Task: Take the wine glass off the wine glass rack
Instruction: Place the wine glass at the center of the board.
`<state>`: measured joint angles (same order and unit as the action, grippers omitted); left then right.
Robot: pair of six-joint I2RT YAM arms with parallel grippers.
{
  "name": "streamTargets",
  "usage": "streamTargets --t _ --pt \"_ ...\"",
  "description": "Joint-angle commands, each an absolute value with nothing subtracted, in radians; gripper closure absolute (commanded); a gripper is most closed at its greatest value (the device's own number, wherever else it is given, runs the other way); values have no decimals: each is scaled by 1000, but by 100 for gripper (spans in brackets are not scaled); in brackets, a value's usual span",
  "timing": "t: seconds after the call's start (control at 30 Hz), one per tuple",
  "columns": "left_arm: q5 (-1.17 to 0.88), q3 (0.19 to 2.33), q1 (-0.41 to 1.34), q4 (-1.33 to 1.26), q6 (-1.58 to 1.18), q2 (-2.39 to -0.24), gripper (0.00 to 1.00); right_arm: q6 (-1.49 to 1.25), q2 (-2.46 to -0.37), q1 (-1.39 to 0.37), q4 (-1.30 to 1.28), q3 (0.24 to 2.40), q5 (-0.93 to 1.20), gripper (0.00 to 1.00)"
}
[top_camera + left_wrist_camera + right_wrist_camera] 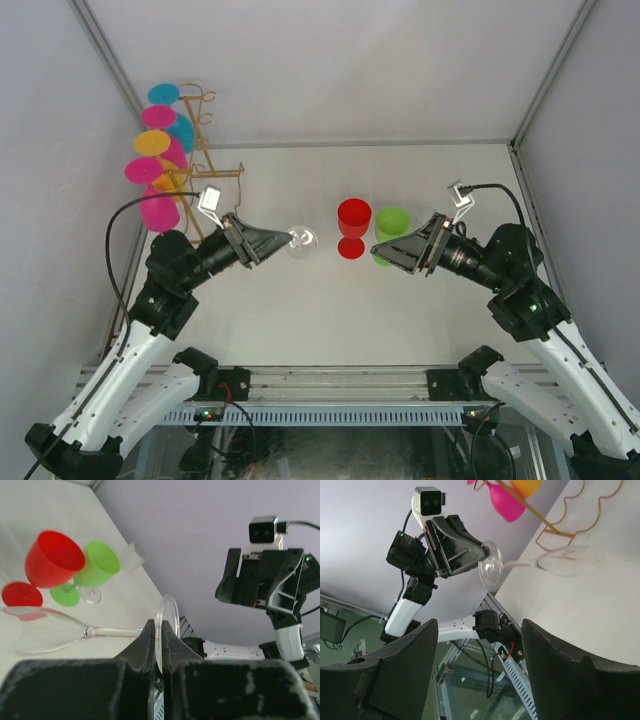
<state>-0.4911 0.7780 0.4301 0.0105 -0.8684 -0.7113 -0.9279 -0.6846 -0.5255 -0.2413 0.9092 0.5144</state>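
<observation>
My left gripper (283, 240) is shut on the foot of a clear wine glass (302, 241), which lies on its side high above the table, bowl pointing right. In the left wrist view the fingers (145, 640) pinch the round foot (168, 611), with the stem and bowl (45, 632) stretching left. The gold wire rack (207, 150) stands at the back left, apart from this glass, with several pink, yellow and cyan glasses (152, 170) hanging on it. My right gripper (385, 250) is open and empty, facing the left gripper; its view shows the held glass (555, 562) and the rack (570, 520).
A red glass (353, 225) and a green glass (393, 225) stand upright mid-table, just right of the held glass. In the left wrist view a further clear glass (132, 555) stands behind the green one (100, 562). The right arm (270, 580) faces across.
</observation>
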Motion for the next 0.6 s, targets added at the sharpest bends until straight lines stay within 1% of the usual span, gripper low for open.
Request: streamTargets --t 0.0,0.2,0.43,0.5,0.57 --pt "-437 690 530 -48 -905 -650 100 -924 -725 -591 -175 901 476 34" --pt "-400 664 635 -70 -913 -638 100 -946 -800 -658 -135 886 478 38" --pt "-421 657 666 -89 -925 -614 100 -965 -882 -743 -119 886 466 42" --pt "-427 644 671 -94 -925 -606 100 -974 -902 -767 -95 886 468 44" --pt "-430 636 672 -112 -930 -607 100 -992 -922 -783 -17 873 526 45"
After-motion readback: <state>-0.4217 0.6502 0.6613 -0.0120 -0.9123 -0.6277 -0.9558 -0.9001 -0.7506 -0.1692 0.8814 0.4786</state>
